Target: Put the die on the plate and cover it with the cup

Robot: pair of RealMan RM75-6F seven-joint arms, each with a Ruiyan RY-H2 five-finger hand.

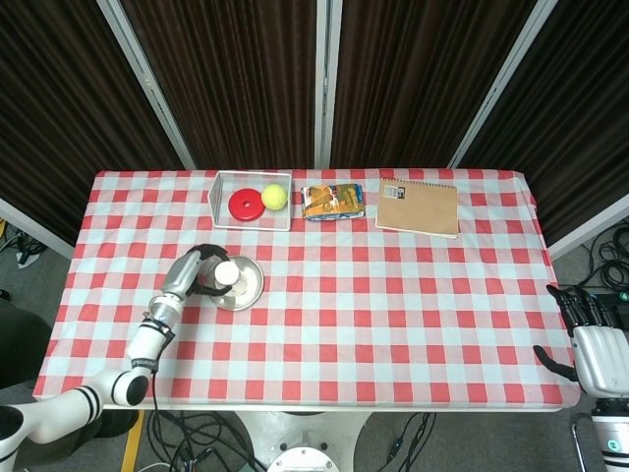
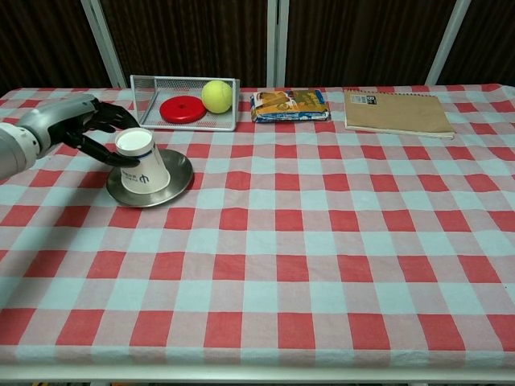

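Observation:
A white paper cup (image 2: 143,162) stands upside down and slightly tilted on the metal plate (image 2: 180,174), left of the table's middle. My left hand (image 2: 98,133) grips the cup around its upturned base, fingers behind it and thumb in front. The head view shows the same cup (image 1: 226,272), plate (image 1: 253,288) and left hand (image 1: 200,271). No die shows in either view. My right hand (image 1: 588,337) hangs off the table's right front corner, holding nothing, and appears only in the head view.
A wire basket (image 2: 145,83) at the back holds a red disc (image 2: 183,108) and a tennis ball (image 2: 216,96). To its right lie a snack packet (image 2: 290,105) and a brown notebook (image 2: 396,112). The checked cloth covers the whole table.

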